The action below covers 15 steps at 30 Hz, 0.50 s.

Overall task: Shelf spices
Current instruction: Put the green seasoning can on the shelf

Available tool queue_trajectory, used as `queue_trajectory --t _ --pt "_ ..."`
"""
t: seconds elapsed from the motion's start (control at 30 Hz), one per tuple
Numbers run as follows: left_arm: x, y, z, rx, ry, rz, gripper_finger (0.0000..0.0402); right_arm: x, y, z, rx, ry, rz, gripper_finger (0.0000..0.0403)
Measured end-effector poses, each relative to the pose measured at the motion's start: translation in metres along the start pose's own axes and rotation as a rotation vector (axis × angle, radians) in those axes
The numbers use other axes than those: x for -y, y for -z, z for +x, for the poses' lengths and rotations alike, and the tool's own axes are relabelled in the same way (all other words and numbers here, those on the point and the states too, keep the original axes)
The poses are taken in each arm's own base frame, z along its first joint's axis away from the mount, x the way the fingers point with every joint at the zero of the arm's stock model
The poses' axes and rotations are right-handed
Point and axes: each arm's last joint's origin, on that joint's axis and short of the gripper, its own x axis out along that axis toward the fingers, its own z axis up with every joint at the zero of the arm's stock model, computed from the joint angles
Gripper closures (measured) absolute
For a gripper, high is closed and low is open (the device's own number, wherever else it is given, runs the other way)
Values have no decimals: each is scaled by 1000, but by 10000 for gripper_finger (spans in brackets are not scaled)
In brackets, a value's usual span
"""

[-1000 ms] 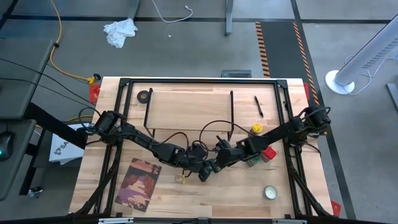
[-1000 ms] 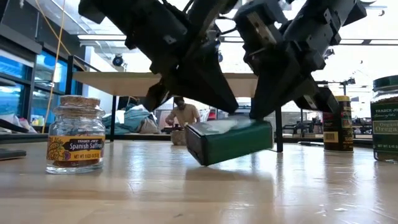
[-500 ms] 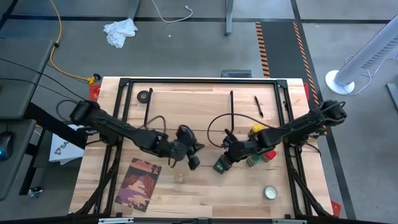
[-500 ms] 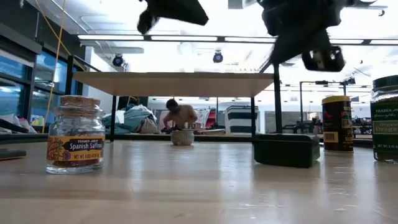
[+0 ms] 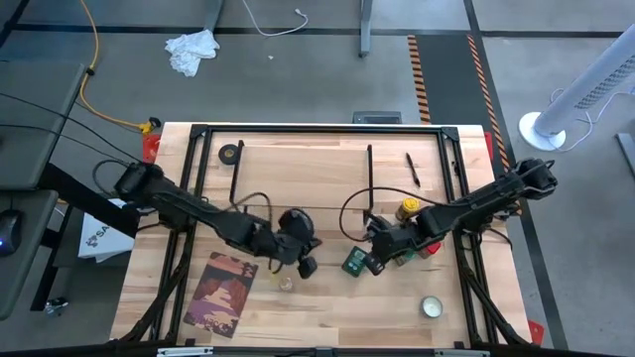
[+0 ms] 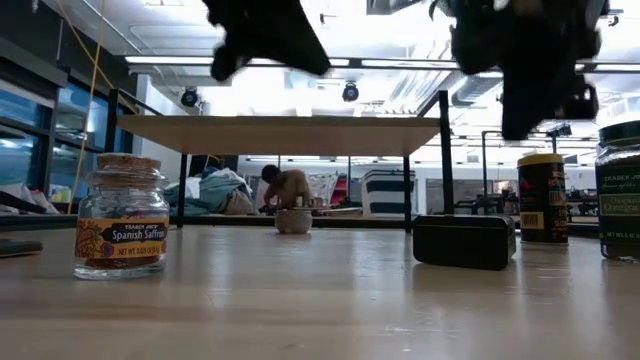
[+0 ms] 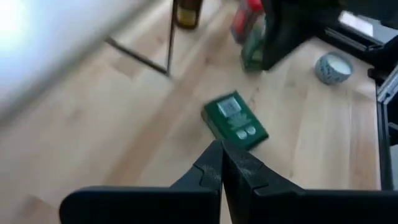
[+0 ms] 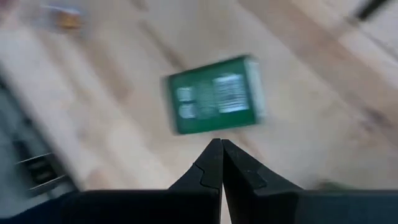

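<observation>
The square tin, green on top with dark sides, lies flat on its broad face on the table, also seen in the low view and both wrist views. My left gripper hangs shut just left of it. My right gripper is shut just right of it. The tiny clear jar stands near the left gripper. The yellow-lidded jar, green-lidded jar and red-topped one stand by the right arm. The shelf is bare.
A black tape roll and a pen lie near the table's far edge. A flat pale tin and a printed booklet lie near the near edge. The shelf's thin black legs stand close behind both grippers.
A second ago both grippers held the tin tilted, one edge low over the table. They have let go; the tin now lies flat. Both grippers have risen, the left drawing back toward the table's left, the right toward its right.
</observation>
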Motion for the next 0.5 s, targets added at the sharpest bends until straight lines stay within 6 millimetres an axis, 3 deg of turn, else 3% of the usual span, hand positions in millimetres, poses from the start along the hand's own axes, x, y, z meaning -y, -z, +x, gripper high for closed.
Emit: queue_trajectory --t 0.3,0.5 --pt "20 51 61 -159 118 -232 402 15 -19 36 -19 156 72 403" --pt "29 75 81 -202 158 -394 402 18 -19 46 -41 185 77 403"
